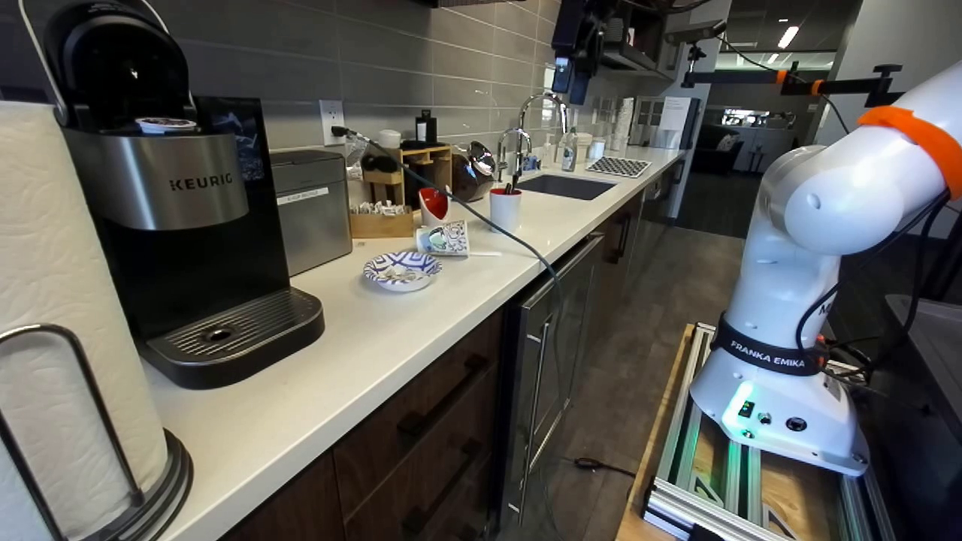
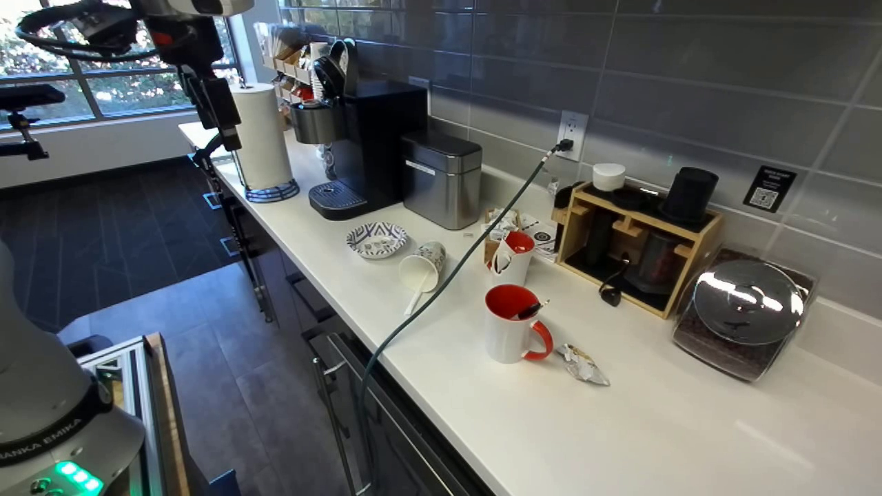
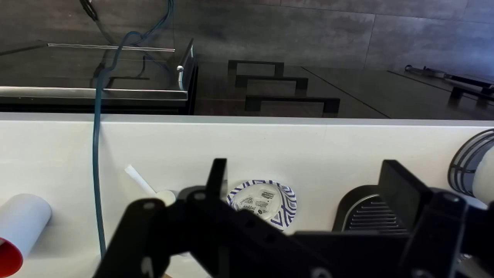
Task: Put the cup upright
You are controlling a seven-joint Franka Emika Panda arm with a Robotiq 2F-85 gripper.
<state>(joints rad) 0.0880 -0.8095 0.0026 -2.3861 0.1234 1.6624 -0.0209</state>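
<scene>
The smooth white robot arm [image 1: 812, 203] stands past the long front edge of the flat white tabletop [image 1: 361, 338]. Its black two-fingered gripper [image 3: 305, 164] hangs higher than the tabletop, blocky fingers [image 3: 403, 189] pointing down, spread wide apart.

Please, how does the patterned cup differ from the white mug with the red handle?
Pose: the patterned cup lies on its side; the white mug stands upright.
Inside: the cup is pale, the mug red.
Handle: the mug has a red handle; the cup shows none.
Contents: a white stick pokes from the cup, a dark item from the mug.
Shared: both rest on the counter.
</scene>
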